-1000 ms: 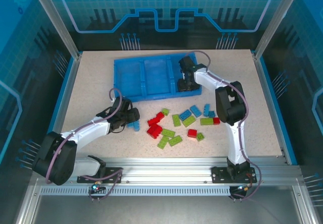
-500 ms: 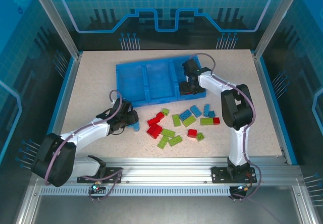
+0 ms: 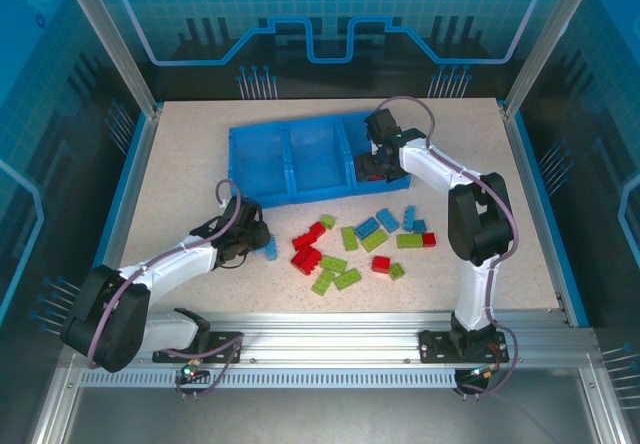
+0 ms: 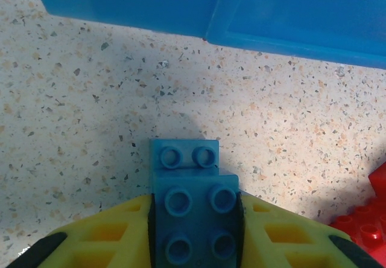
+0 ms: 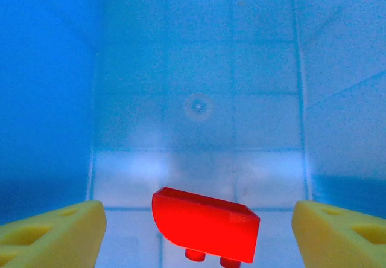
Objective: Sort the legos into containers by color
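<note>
My left gripper point(image 4: 194, 232) is shut on a light blue lego point(image 4: 193, 210), low over the tabletop just in front of the blue tray's near wall point(image 4: 283, 14). From above, that gripper point(image 3: 258, 241) sits left of the loose pile of red, green and blue legos point(image 3: 360, 244). My right gripper point(image 3: 382, 164) hangs over the tray's right compartment point(image 5: 199, 69). Its yellow fingers point(image 5: 51, 232) stand wide open. A red lego point(image 5: 205, 223) lies tilted between them, touching neither finger. The tray's left and middle compartments point(image 3: 318, 159) show bare floor.
The tray point(image 3: 258, 164) sits slightly askew at the back middle of the speckled table. Red bricks point(image 3: 306, 254) lie closest to my left gripper, and one shows at the lower right edge point(image 4: 368, 232) of its wrist view. Raised blue rails edge the table.
My right gripper has risen a little over the tray and opened wider. My left gripper has stayed nearly in place with its blue lego.
</note>
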